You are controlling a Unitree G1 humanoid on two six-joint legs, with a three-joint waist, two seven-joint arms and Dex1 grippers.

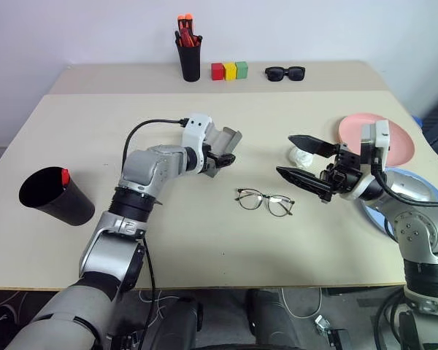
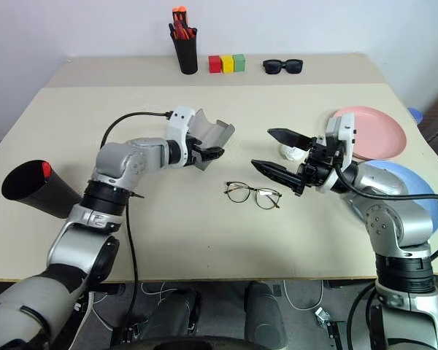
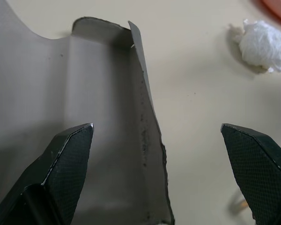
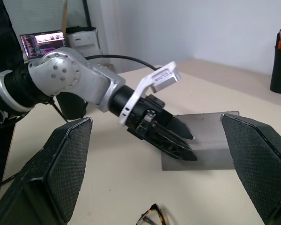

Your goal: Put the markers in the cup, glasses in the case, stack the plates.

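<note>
The left claw (image 1: 220, 157), fingers spread and empty, hovers at the open grey case (image 1: 225, 138). The glasses (image 1: 265, 201) lie flat on the tabletop (image 1: 204, 240), long axis crosswise, just below and beside the right claw (image 1: 301, 162), which is also spread, empty and probably nearer.

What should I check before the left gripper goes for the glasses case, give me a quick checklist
1. Left gripper open: ok.
2. Case lid open, inside clear: ok; grey interior shows in the left wrist view.
3. Glasses free on the table, apart from both grippers: ok.
4. Right gripper open, holding nothing: ok.
5. Marker in the cup: ok, red tip at the rim.
6. Plates stacked: not ok; pink plate and blue plate lie separately.
</note>
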